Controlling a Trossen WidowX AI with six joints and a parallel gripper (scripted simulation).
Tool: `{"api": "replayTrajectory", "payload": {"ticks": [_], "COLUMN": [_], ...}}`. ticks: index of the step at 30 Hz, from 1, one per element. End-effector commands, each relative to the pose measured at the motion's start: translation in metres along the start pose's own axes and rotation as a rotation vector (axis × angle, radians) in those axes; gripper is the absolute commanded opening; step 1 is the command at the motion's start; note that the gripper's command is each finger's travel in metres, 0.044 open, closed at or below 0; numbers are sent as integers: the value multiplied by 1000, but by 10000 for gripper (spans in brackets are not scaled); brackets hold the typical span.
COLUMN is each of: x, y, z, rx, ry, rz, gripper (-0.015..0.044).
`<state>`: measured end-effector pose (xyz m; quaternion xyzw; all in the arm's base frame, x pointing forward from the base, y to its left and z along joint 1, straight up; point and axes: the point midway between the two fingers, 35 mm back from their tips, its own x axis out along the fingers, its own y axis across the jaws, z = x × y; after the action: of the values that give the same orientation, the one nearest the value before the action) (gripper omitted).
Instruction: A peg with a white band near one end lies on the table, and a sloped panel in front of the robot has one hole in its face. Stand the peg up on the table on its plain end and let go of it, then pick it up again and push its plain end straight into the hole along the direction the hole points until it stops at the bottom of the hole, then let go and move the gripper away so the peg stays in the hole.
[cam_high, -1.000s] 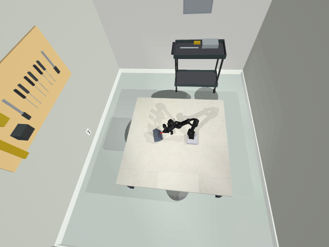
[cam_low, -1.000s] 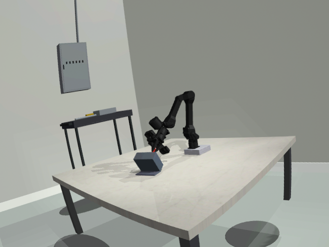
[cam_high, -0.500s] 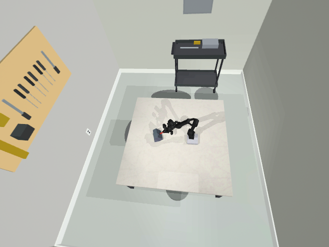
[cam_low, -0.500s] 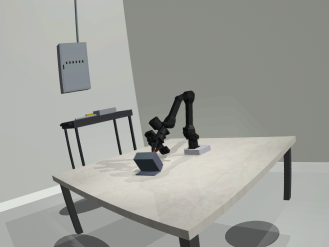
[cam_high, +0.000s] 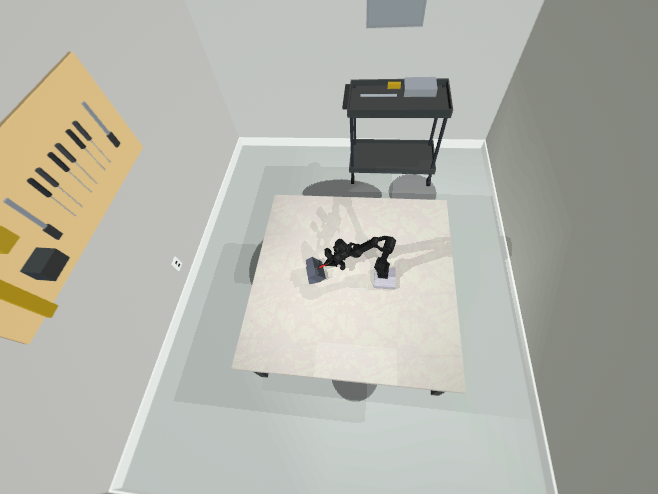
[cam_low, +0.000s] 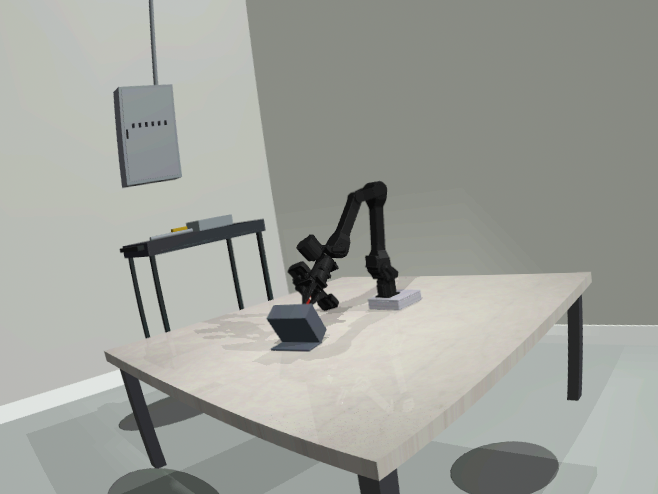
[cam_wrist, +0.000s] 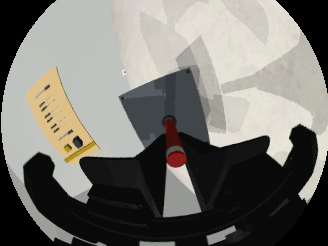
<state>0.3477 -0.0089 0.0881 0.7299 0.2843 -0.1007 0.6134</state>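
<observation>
The red peg (cam_high: 322, 266) (cam_low: 308, 301) (cam_wrist: 171, 134) is tilted and held between the fingers, its white-banded end nearest the wrist camera. My gripper (cam_high: 325, 264) (cam_wrist: 172, 137) is shut on it, close to the face of the sloped panel. The dark grey-blue panel (cam_high: 313, 274) (cam_low: 297, 327) (cam_wrist: 192, 112) stands on the table. In the wrist view the peg's plain end is at the dark-rimmed hole (cam_wrist: 164, 119) and hides most of it. How deep the tip sits inside cannot be told. In the exterior view the panel partly hides the peg.
The pale table (cam_high: 350, 324) (cam_low: 425, 366) (cam_wrist: 270, 60) bears the panel and the arm's light base block (cam_high: 385, 282) (cam_low: 395, 303). A dark cart (cam_high: 393, 109) stands behind the table. A tool board (cam_high: 100, 175) (cam_wrist: 45, 80) hangs on the wall.
</observation>
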Motion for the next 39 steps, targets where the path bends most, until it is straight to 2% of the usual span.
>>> {"api": "replayTrajectory", "payload": {"ticks": [1, 39], "x": [3, 27], "y": [0, 1], "z": [1, 1], "rx": [4, 4], "ry": [-5, -5], "rz": [1, 2], "gripper": [0, 0]}}
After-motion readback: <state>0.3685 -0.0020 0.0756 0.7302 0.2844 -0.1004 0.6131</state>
